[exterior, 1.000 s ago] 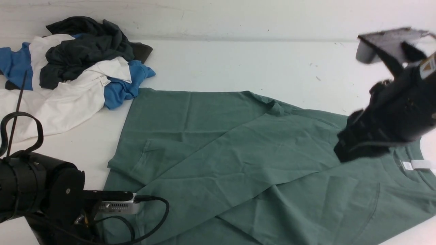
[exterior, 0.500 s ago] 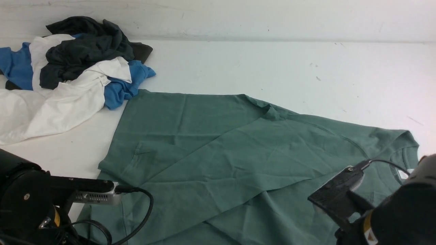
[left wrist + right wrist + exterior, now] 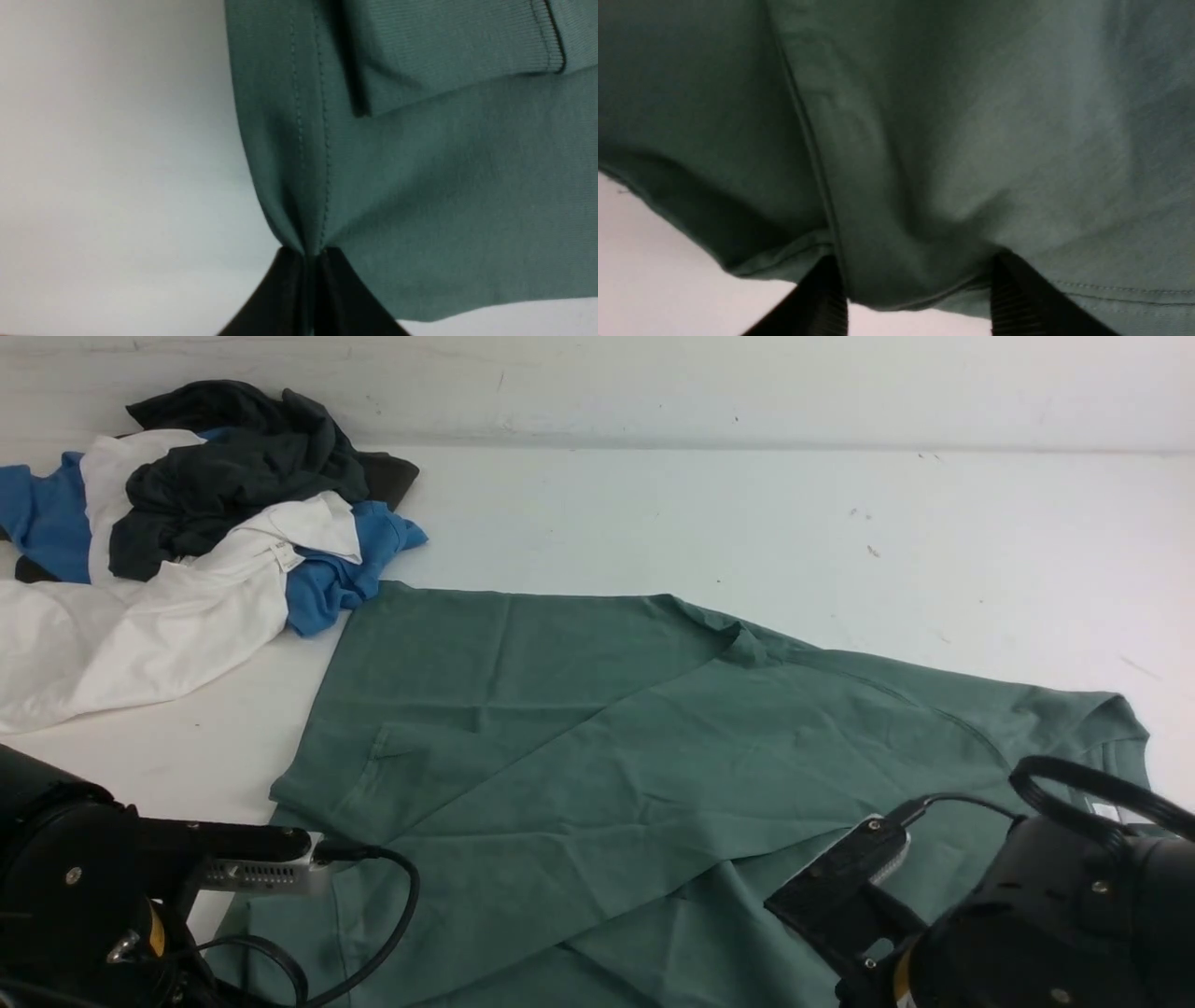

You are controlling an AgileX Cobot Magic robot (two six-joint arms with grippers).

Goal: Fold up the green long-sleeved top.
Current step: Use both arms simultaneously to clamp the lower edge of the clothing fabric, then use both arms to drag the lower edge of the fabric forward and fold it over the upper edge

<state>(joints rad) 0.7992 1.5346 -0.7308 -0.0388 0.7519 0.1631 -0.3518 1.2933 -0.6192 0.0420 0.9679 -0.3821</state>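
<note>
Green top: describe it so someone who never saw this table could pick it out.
On the white table, the green long-sleeved top lies spread out across the near middle and right. Unlike the crumpled blue, white and dark grey pile at far left, it is sage green.

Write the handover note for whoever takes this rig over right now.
Left claw: shut on the hem edge of the green long-sleeved top.
Right claw: open, fingers astride the top's near edge, not pinching.
Top: spread on the table, collar toward the robot's right. Pile of other clothes sits far left.
Done: one sleeve appears to lie folded across the body.
Left: close the right claw, then probably fold the body over.
</note>
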